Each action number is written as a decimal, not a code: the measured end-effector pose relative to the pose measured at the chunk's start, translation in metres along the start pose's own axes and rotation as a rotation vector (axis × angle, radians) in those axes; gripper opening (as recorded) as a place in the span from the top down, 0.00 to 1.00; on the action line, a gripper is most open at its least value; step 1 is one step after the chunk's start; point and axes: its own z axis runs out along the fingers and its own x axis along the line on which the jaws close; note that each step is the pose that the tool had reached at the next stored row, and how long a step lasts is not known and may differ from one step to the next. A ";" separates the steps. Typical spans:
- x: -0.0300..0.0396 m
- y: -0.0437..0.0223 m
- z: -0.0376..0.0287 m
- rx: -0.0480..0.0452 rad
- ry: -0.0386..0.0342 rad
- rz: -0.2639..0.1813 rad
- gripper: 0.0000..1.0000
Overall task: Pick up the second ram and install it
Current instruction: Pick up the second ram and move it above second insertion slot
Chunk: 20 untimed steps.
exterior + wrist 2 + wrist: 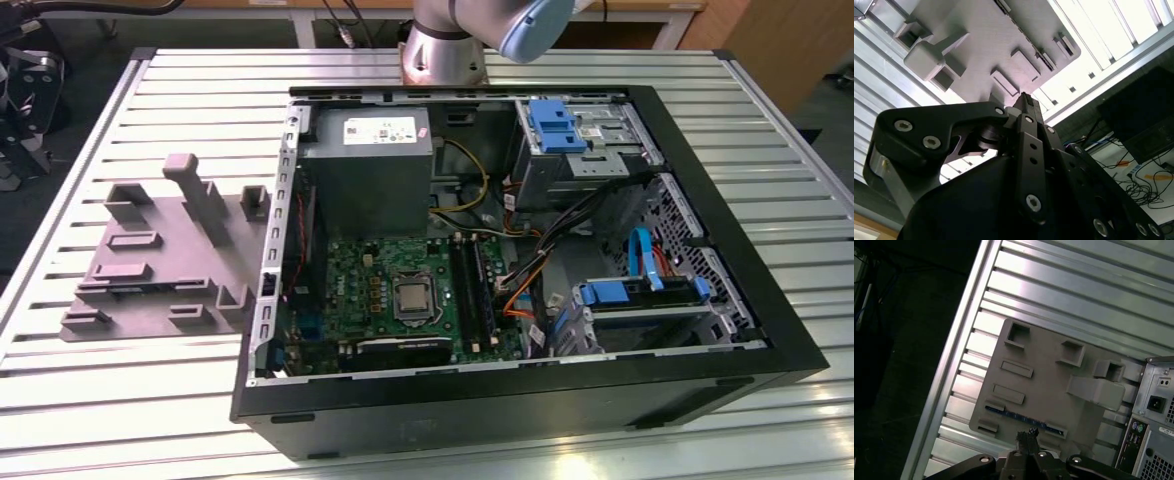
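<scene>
The tool (1025,101) shows in both wrist views with its two black fingers drawn together into one narrow tip and nothing pinched between them. In the first wrist view that tip (1027,434) hangs over the near edge of a grey fixture plate (1054,385), high above the second ram (1021,417) and apart from it. The second ram is a thin blue-green stick seated on its long edge in a shallow groove of the plate, with a small raised block at each end. Its long axis runs along that edge of the plate and about parallel to the slats of the bench (1064,280). One end points toward the back of the computer case (1154,410) and the other toward the bench's side rail. Elsewhere on the plate stand several square pockets, flat rectangular pads and one taller post. In the exterior view the plate lies flat on the slatted bench, just beside the case on the exterior view's left. The case lies on its side with its panel off, so the green motherboard (367,290) and its long black slots (470,285) are visible. The arm's base (447,50) rises from the bench behind the case.
</scene>
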 end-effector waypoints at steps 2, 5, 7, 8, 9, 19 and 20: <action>0.0000 0.0000 0.0000 0.0000 0.0000 -0.001 0.89; 0.0000 0.0000 0.0000 0.0000 0.0008 -0.019 0.89; 0.0000 0.0000 0.0001 0.0000 0.0016 -0.044 0.89; 0.0000 0.0000 0.0001 0.0000 0.0023 -0.061 0.89; 0.0000 0.0000 0.0001 0.0001 0.0030 -0.079 0.89; 0.0000 0.0000 0.0007 0.0003 0.0100 -0.261 0.89; 0.0000 0.0000 0.0007 0.0003 0.0107 -0.279 0.89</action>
